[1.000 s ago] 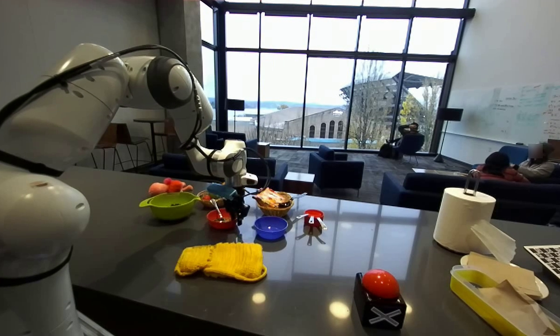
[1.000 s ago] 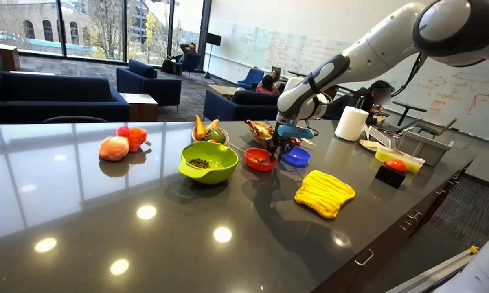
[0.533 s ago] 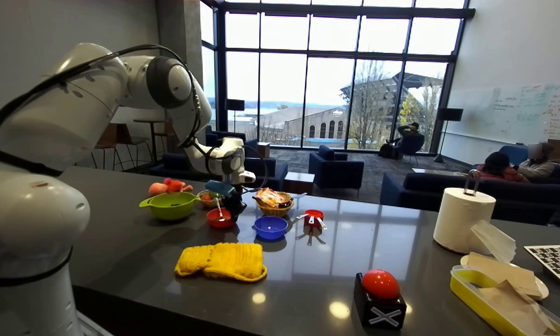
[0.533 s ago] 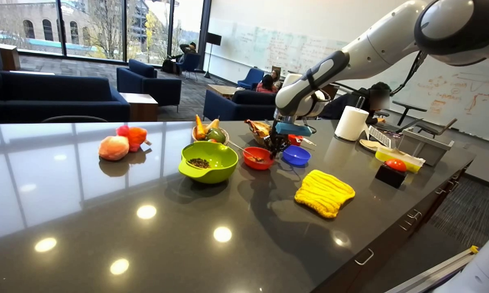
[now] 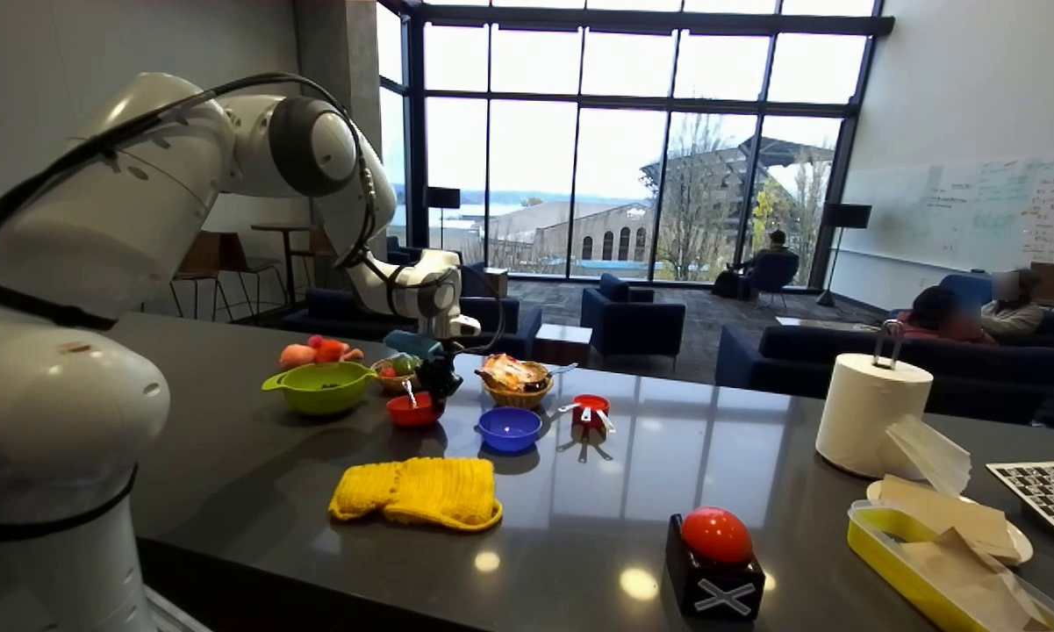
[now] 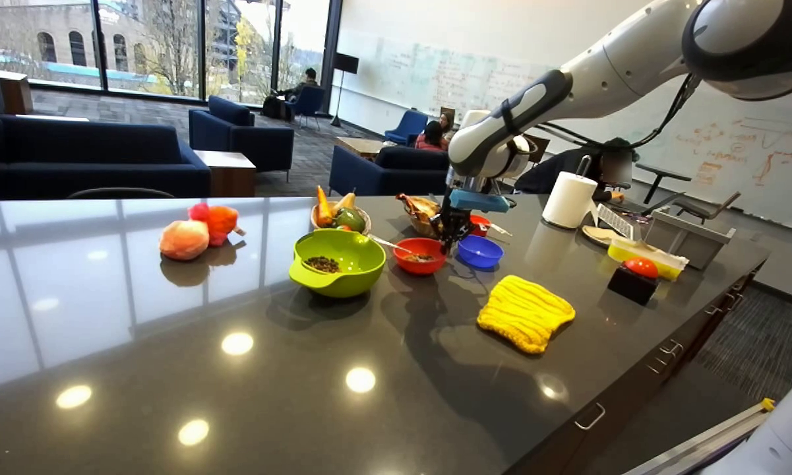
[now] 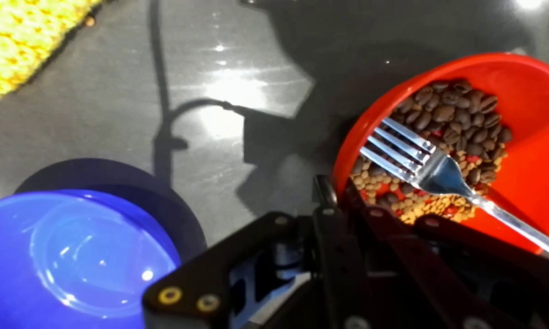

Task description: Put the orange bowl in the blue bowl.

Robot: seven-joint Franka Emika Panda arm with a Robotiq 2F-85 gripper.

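Observation:
The orange bowl is on the counter in both exterior views. In the wrist view it holds dark beans, pale grains and a metal fork whose handle leans over the rim. My gripper has one finger inside and one outside this bowl's rim, shut on it. It also shows in both exterior views at the rim facing the blue bowl. The blue bowl stands close by, upright and empty. Whether the orange bowl is off the counter is unclear.
A green bowl and a fruit basket stand beyond the orange bowl. A basket with food and red measuring cups are near the blue bowl. A yellow cloth lies in front. A red-topped black button box stands farther off.
My gripper has risen slightly and come together at the rim. The orange bowl has shifted a little with it, and its fork has tilted. The blue bowl has not moved.

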